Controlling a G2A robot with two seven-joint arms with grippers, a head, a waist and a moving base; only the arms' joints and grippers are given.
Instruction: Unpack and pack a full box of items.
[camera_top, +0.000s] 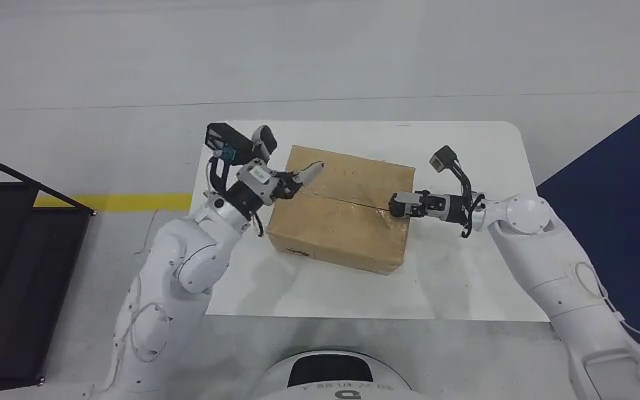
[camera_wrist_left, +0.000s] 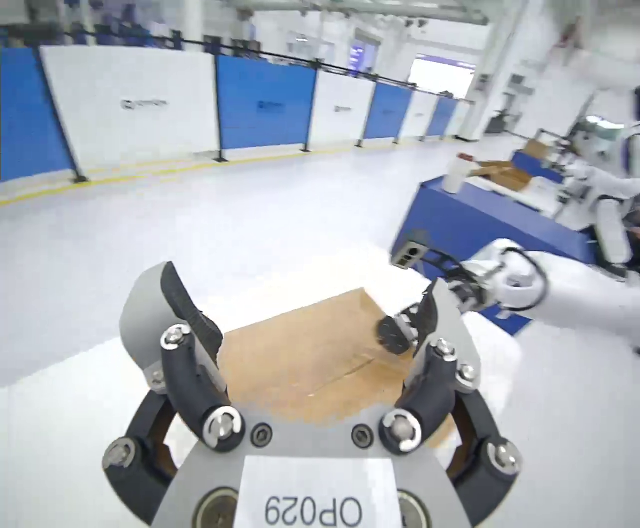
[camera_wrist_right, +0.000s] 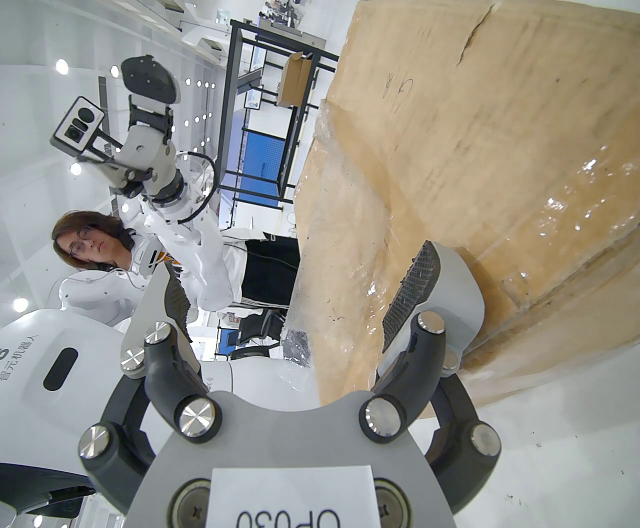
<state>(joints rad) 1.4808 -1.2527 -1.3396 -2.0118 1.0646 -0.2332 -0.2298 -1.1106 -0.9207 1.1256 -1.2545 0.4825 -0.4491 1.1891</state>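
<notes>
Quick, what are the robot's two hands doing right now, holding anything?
Left hand: open, holding nothing.
Right hand: open, at the box, holding nothing.

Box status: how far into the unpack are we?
Done: nothing visible. The box sits on the table with its flaps shut and clear tape over the seam's end; no items are out. In hand: the left gripper and right gripper, both open, are at opposite ends of the box, the right at the taped end. Left: open it, unpack, repack.
</notes>
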